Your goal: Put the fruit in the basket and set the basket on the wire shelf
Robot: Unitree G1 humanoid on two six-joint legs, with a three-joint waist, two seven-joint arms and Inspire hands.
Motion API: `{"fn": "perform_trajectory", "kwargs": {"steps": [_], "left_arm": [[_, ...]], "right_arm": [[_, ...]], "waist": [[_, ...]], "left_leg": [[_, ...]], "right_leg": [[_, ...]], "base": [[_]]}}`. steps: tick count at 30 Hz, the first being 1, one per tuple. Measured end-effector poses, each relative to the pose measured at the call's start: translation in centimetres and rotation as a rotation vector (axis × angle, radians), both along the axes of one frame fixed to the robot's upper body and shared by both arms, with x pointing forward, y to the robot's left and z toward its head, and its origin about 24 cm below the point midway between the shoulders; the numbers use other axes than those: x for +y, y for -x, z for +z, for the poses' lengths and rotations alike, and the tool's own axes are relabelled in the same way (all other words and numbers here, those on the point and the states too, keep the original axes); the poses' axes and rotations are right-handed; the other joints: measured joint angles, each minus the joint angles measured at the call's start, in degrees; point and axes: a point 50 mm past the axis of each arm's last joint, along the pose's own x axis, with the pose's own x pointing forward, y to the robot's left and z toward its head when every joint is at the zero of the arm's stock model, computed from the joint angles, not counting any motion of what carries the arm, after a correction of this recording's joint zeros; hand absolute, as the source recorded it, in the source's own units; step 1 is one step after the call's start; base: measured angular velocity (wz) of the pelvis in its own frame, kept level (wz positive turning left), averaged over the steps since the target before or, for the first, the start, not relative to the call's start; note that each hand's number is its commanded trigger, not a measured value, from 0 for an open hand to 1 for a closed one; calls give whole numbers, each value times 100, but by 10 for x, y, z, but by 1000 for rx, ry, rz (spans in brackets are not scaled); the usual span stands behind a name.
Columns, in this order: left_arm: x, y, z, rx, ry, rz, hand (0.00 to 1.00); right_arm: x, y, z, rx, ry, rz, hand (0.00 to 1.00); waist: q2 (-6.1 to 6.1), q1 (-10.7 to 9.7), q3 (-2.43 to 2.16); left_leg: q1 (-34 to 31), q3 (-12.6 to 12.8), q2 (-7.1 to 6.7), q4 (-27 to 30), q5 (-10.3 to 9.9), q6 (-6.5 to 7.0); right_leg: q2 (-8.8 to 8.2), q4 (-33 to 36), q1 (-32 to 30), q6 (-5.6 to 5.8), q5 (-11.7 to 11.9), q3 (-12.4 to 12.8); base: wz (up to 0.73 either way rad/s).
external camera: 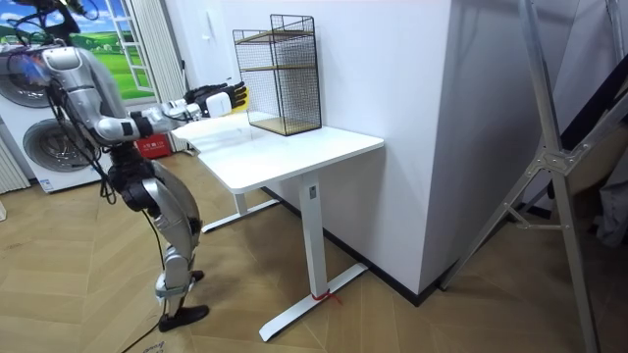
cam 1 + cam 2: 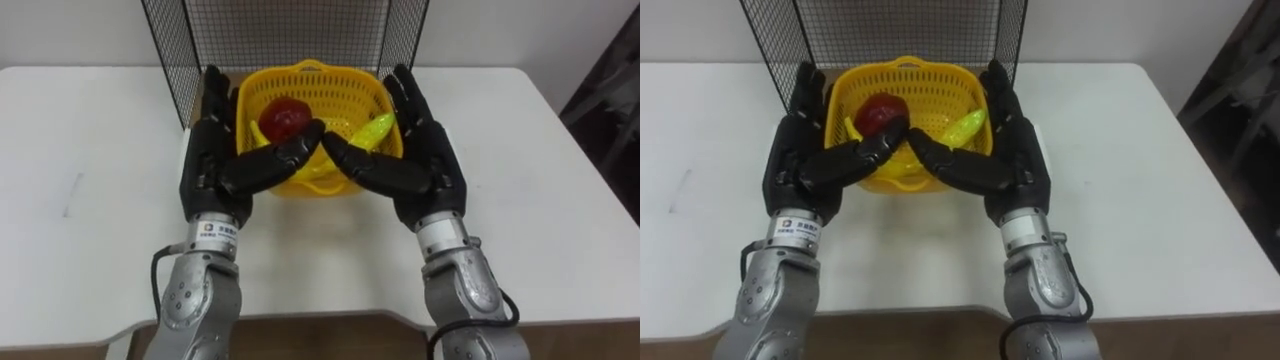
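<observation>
Two hands: left hand [image 2: 208,150] and right hand [image 2: 432,150], one on each side of the basket [image 2: 340,95], in the middle of the eye view.
State of left hand: open, with straight fingers [image 2: 215,100] laid flat along the left wall of the basket and the thumb reaching across the front wall.
State of right hand: open in the same way, flat on the right wall, with the thumb pointing inward; the two thumb tips almost meeting in front of the basket.
Basket: yellow, upright, pressed between both palms in the upper centre of the frame, just at the open front of the shelf [image 2: 285,30]. Resting or lifted: cannot tell.
Fruit: red fruit [image 2: 287,118] inside the basket on its left part; yellow-green fruit [image 2: 372,130], long in shape, inside on the right part.
Shelf: black wire, at the top of the frame, with mesh sides to the upper left and upper right of the hands.
Table [image 2: 90,170]: white, under shelf and basket.
Robot in room view: standing at the table end on the room view's left, both arms stretched forward to the shelf, with a washing machine [image 1: 44,147] behind.
</observation>
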Motion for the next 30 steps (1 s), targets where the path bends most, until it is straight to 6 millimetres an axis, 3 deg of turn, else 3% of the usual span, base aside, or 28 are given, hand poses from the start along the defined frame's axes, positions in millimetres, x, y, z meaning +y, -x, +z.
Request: {"fn": "perform_trajectory", "kwargs": {"steps": [2,4,7,8,9,10,13,22,30], "left_arm": [[2,0,0,2,3,5,0],[2,0,-1,1,-3,5,0],[1,0,1,-4,-4,5,0],[2,0,0,-2,-5,7,0],[2,0,0,-1,-6,9,0],[3,0,0,1,-11,8,0],[1,0,-1,8,-8,-1,0],[-1,1,1,1,-1,-9,0],[0,0,1,-3,-1,-6,0]], "right_arm": [[1,0,0,-2,-19,13,0],[1,0,0,-2,-33,13,0],[1,-2,4,-22,-35,10,0],[1,-2,2,-15,-33,13,0],[1,-2,1,-11,-31,14,0],[1,-1,0,-3,-29,15,0],[-2,-1,-1,-2,-11,17,0],[-3,-1,3,-17,-14,15,0],[-3,-2,4,-23,-14,16,0]], "waist": [[-78,1,-69],[-113,14,-55],[-78,-34,-54],[-67,-29,-24],[-70,-32,-22],[-128,-45,17],[-151,-159,11],[-194,-174,-26],[-196,-180,-27]], "left_leg": [[-16,-101,1,61,130,-107],[17,-129,-15,-100,172,-151],[53,-132,-184,-1262,166,-228],[151,-128,-223,-1632,210,-268],[206,-131,-240,-1765,218,-275],[244,-145,-316,-1942,342,-262],[250,-296,-406,-2165,470,-251],[523,-295,-618,-2560,540,-161],[521,-279,-706,-2548,491,-88]], "right_leg": [[24,123,10,-96,-60,-6],[14,120,75,-190,3,-5],[-35,131,-223,-234,83,-50],[-64,117,-315,-251,125,-67],[-72,104,-348,-247,137,-86],[-111,58,-365,-230,159,-94],[-143,-171,-346,-199,230,-216],[-345,-563,-48,-68,306,-357],[-447,-476,24,23,264,-403]], "base": [[3],[6],[11],[0],[4],[16],[24],[6],[4]]}}
